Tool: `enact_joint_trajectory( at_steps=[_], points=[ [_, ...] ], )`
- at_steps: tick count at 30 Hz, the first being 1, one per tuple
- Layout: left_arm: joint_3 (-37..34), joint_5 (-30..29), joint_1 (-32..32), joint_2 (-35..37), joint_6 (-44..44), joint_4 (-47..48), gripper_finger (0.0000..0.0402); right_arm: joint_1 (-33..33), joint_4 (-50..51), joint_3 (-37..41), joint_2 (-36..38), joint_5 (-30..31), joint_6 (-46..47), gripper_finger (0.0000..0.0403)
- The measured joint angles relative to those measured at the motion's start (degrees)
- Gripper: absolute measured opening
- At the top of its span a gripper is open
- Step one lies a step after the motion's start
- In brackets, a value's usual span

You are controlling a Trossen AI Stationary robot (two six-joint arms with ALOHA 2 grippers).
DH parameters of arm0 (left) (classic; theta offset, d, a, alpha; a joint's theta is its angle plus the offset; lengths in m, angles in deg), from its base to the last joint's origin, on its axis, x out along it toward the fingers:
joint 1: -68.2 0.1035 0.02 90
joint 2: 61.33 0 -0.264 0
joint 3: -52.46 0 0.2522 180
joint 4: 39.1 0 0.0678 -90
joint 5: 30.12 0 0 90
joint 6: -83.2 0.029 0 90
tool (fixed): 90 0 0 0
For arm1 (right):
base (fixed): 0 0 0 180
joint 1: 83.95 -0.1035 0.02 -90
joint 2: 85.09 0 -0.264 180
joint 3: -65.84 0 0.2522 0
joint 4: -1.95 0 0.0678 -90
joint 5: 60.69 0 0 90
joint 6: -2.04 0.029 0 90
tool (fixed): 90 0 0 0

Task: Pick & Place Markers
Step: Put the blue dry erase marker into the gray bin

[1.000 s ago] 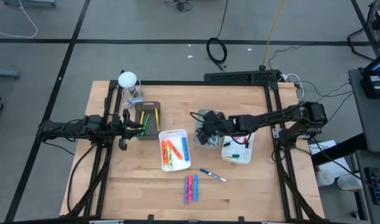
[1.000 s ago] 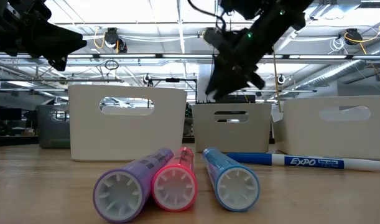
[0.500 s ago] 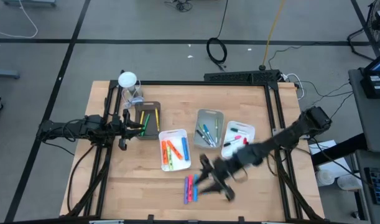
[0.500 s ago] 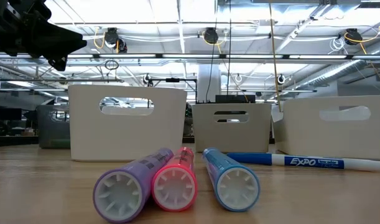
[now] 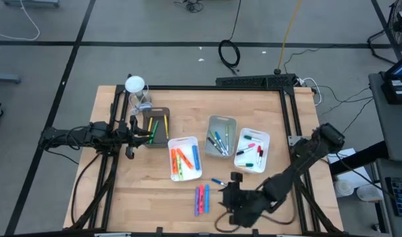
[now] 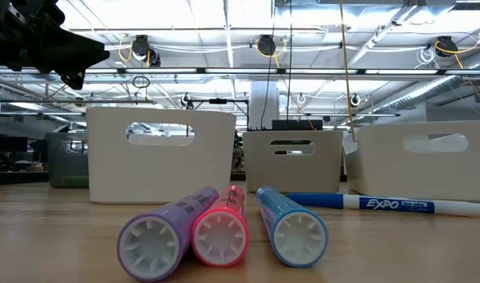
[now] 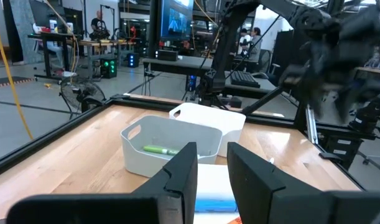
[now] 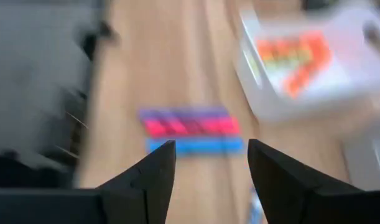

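Right tool (image 5: 235, 201), spread and empty, should square over the three loose markers (image 5: 201, 199), probably taking blue; left tool (image 7: 211, 163), state unclear, waits.

right gripper (image 5: 231, 197): moved from grey tray (image 5: 221, 137) to table's near edge | now beside loose markers (image 5: 201, 199)

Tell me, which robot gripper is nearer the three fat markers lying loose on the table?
The right gripper, just beside the three markers. The left gripper waits far off by the brown tray.
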Motion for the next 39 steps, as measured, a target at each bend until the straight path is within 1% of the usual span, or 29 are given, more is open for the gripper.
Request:
enact_joint_trajectory(
  at_steps=[2,4,7,10,17,20,30,39],
  points=[
    [0.0,0.0,0.0,0.0,-0.02,0.04,0.009,0.9,5.29,0.61,-1.42,-1.41,2.95,0.0184],
    [0.0,0.0,0.0,0.0,-0.02,0.0,0.009,2.06,8.86,1.87,-2.59,-1.6,5.01,0.018],
    [0.0,0.02,0.0,0.0,-0.01,-0.13,0.009,3.46,9.14,4.49,-3.21,-1.66,7.28,0.0176],
    [0.0,0.01,0.0,0.0,-0.01,0.01,0.009,4.82,7.2,7.7,-3.19,-1.95,8.43,0.0174],
    [0.0,0.02,0.0,0.0,-0.01,0.04,0.009,6.58,-4.67,15.02,-3.21,-7.72,7.57,0.0173],
    [0.0,0.01,0.0,0.0,-0.01,0.02,0.009,7.0,-7.67,17.39,-3.19,-9.23,7.55,0.0173],
    [0.0,0.0,0.0,0.0,-0.01,0.03,0.009,6.96,-9.22,20.92,-2.91,-8.2,6.61,0.0173],
    [0.0,0.0,0.0,0.0,-0.02,0.04,0.009,6.98,-8.97,20.66,-2.97,-10.64,5.54,0.0173]
  ],
)
